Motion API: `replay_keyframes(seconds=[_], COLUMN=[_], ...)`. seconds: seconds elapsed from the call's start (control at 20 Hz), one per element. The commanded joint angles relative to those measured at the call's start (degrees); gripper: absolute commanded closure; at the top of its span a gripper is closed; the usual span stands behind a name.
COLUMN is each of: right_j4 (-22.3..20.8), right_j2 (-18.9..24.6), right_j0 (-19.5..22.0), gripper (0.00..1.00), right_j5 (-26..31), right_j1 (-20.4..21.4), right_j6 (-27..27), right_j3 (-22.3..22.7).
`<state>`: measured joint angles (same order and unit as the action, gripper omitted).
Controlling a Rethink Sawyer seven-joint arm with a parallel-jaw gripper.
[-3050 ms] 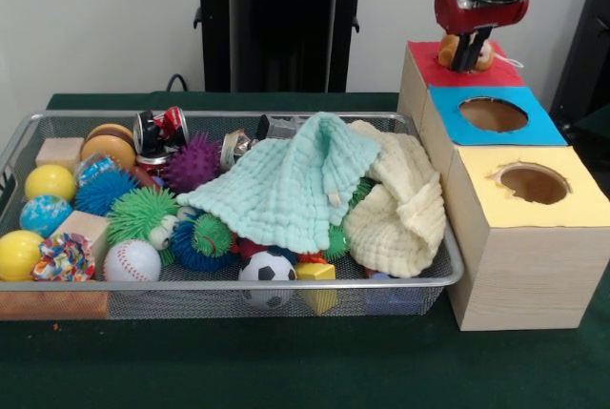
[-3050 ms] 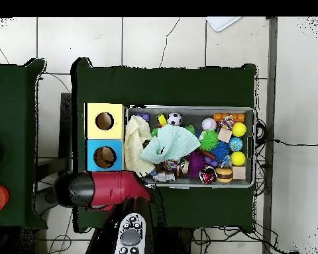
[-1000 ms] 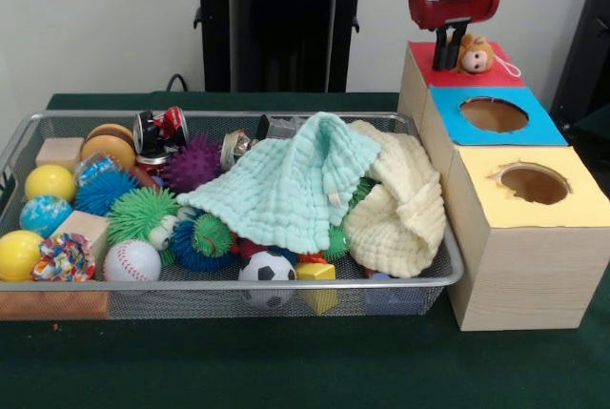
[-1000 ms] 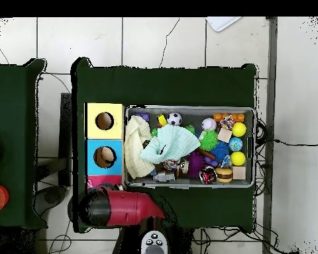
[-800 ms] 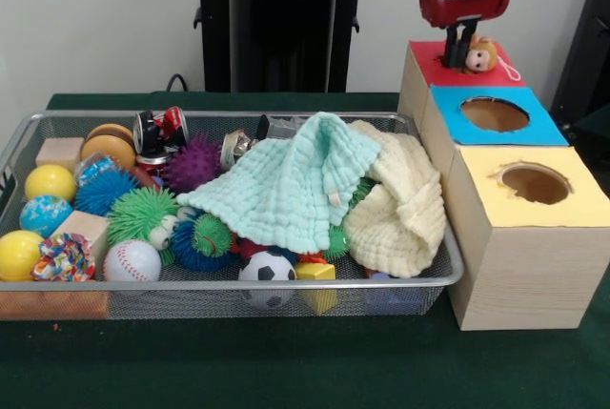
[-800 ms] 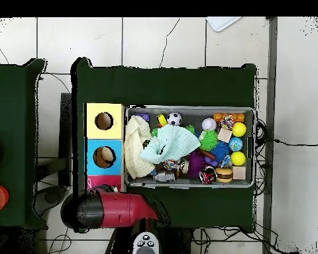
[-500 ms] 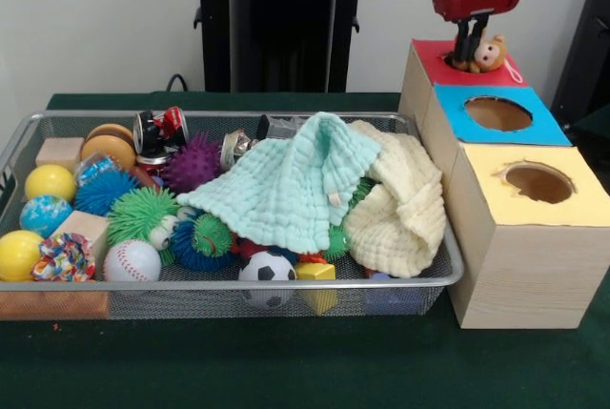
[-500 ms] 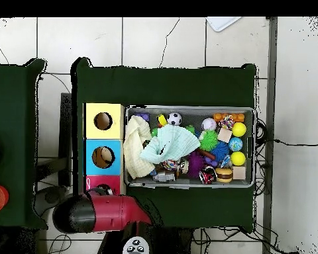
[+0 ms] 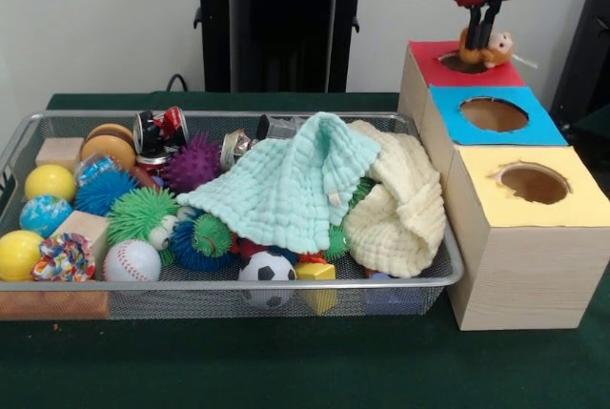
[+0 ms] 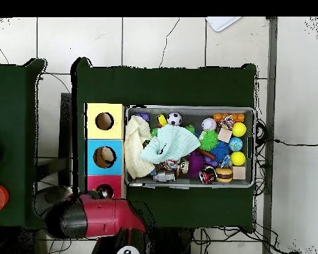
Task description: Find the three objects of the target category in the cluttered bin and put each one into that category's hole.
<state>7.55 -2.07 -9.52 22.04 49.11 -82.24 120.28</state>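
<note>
The pincer [image 9: 483, 30] is closed on a small monkey toy [image 9: 489, 47], held just above the red box [image 9: 505, 73]. The toy hangs roughly over the red box's hole [image 9: 461, 63].

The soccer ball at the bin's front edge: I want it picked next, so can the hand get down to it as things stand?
Probably yes: the soccer ball lies uncovered, beside the green cloth. The hand holds a plush toy first.

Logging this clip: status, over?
Gripper shut on monkey toy, above red box hole. Toy not yet in. Nothing blocking the hole.
</note>
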Motion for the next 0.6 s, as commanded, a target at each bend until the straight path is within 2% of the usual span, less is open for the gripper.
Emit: replay_keyframes(seconds=[0.05, 0.1, 0.15, 0.2, 0.3, 0.4, 0.5, 0.6], right_j4=[3.39, 3.43, 3.16, 2.6, 0.45, -1.26, -2.12, -1.96], right_j2=[3.18, 3.38, 3.8, 5.03, 5.96, 5.08, 4.29, 3.34], right_j0=[0.51, 0.6, 0.94, 1.95, 2.88, 2.21, 1.51, 0.76], gripper=[1.0, 1.0, 1.0, 1.0, 1.0, 1.0, 1.0, 1.0], right_j5=[1.37, 0.21, -2.44, -7.24, -19.43, -29.2, -36.12, -39.95], right_j1=[-1.88, -2.56, -4.92, -9.03, -20.11, -29.97, -37.25, -41.93], right_j6=[-14.15, -14.14, -14.08, -13.75, -14.49, -15.26, -15.12, -14.32], right_j3=[5.49, 5.64, 5.18, 4.49, 1.06, -3.95, -8.29, -11.6])
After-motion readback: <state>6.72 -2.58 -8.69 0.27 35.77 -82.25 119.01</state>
